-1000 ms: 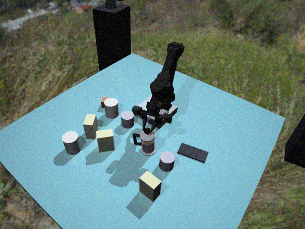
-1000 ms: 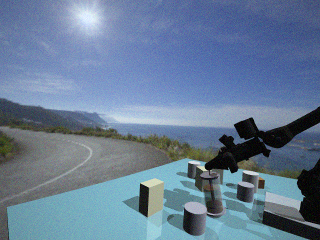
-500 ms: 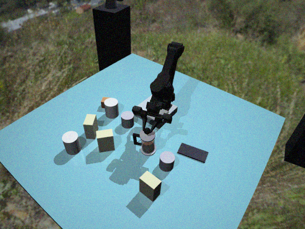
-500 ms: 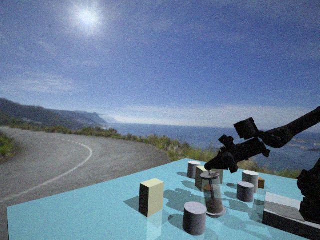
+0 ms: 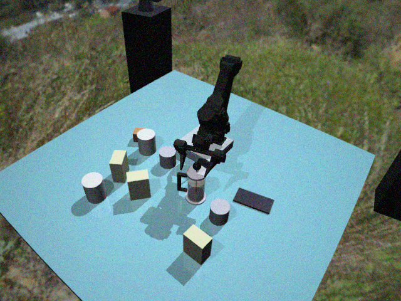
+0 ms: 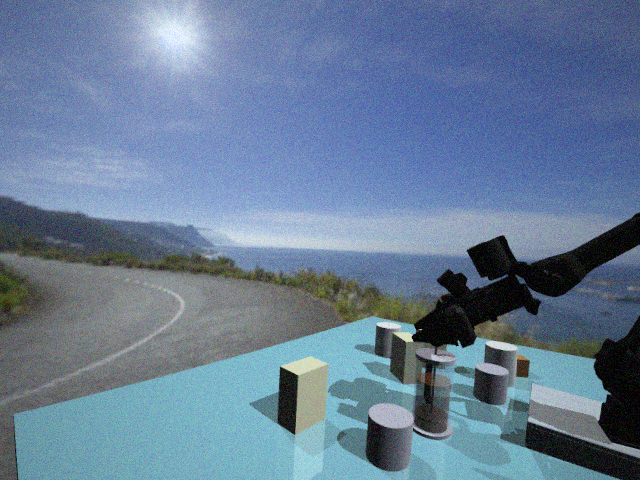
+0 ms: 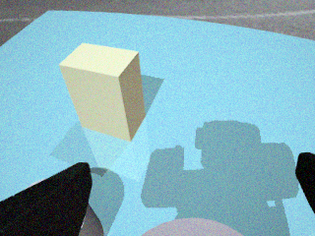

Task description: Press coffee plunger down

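The coffee press (image 5: 196, 187) (image 6: 433, 397) stands upright, with its black handle (image 5: 178, 182) to the left in the top view. Its round lid (image 6: 435, 356) (image 7: 193, 228) shows at the bottom edge of the wrist view. The black plunger knob (image 5: 197, 166) stands a little above the lid on a short piece of rod. It is hidden behind the gripper in the exterior view and not seen in the wrist view. My gripper (image 5: 193, 172) (image 6: 442, 338) (image 7: 196, 169) is wide open and holds nothing. Its fingers stand apart on either side around the knob's height.
A grey cylinder (image 5: 219, 212) (image 6: 389, 436) and a cream block (image 5: 197, 244) (image 6: 302, 395) (image 7: 102, 93) stand in front of the press. A dark flat slab (image 5: 253, 200) lies to the right. Several cylinders and cream blocks stand left, with an orange block (image 5: 136, 134) behind.
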Controlling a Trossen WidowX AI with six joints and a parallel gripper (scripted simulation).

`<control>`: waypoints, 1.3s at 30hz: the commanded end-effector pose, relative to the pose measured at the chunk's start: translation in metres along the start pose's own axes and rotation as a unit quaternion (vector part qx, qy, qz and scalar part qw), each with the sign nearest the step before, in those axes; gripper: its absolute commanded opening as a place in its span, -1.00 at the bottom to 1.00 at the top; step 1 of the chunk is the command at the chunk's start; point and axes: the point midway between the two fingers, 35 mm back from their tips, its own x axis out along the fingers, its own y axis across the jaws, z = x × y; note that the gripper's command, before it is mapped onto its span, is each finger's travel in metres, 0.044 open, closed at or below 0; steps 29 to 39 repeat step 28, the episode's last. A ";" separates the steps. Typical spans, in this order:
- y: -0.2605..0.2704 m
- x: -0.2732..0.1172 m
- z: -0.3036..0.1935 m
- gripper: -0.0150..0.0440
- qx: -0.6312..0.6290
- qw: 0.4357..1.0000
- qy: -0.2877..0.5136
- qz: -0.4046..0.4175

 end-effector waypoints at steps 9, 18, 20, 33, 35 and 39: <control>0.000 -0.069 0.050 1.00 0.002 1.000 0.010 0.006; 0.000 -0.068 0.047 1.00 0.002 1.000 0.010 0.006; 0.000 -0.068 0.047 1.00 0.002 1.000 0.010 0.006; 0.000 -0.068 0.047 1.00 0.002 1.000 0.010 0.006; 0.000 -0.068 0.047 1.00 0.002 1.000 0.010 0.006; 0.000 -0.068 0.047 1.00 0.002 1.000 0.010 0.006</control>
